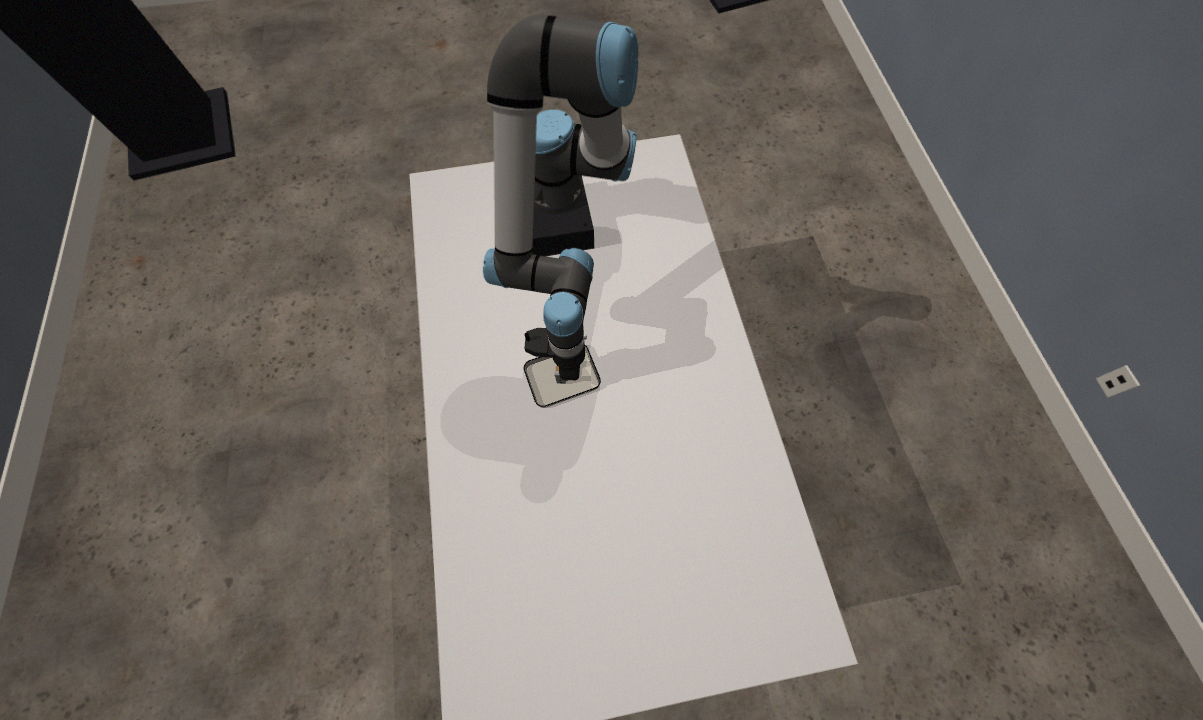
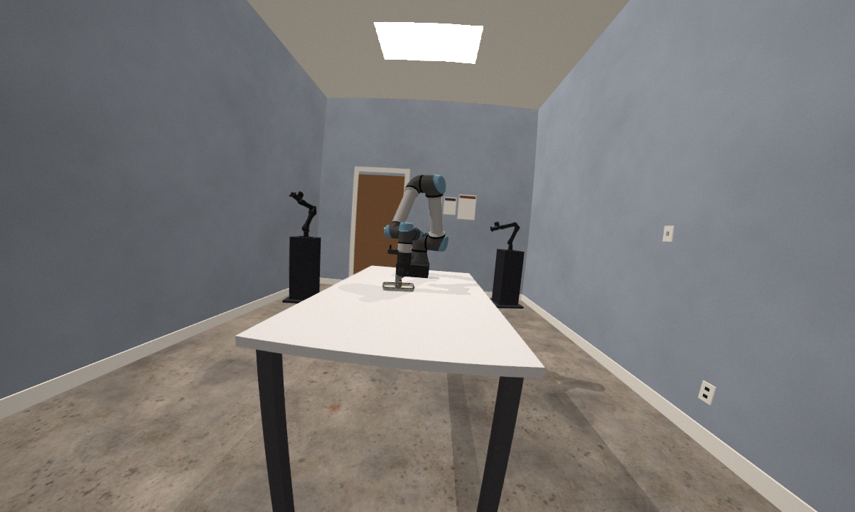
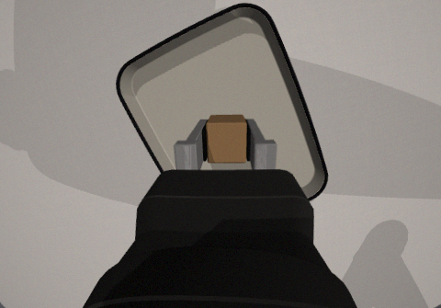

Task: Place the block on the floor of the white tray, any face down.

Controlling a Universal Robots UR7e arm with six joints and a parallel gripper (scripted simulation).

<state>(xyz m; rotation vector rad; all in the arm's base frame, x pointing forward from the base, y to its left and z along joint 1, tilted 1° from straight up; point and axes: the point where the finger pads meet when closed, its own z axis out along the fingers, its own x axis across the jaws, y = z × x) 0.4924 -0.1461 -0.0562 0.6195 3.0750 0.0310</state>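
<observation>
tool (image 3: 227,150) clamped on brown block (image 3: 227,139), fingers partly apart. block hangs straight above white tray (image 3: 142,83) floor on desk (image 1: 623,537) (contact unclear): next move straight down, then release.

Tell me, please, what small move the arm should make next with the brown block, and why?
Probably lower a little further, then open. The gripper is shut on the brown block, and the wrist view shows the block over the floor of the white tray, inside its rim. Whether the block already touches the floor cannot be told, so a short, gentle descent seems safest.
</observation>
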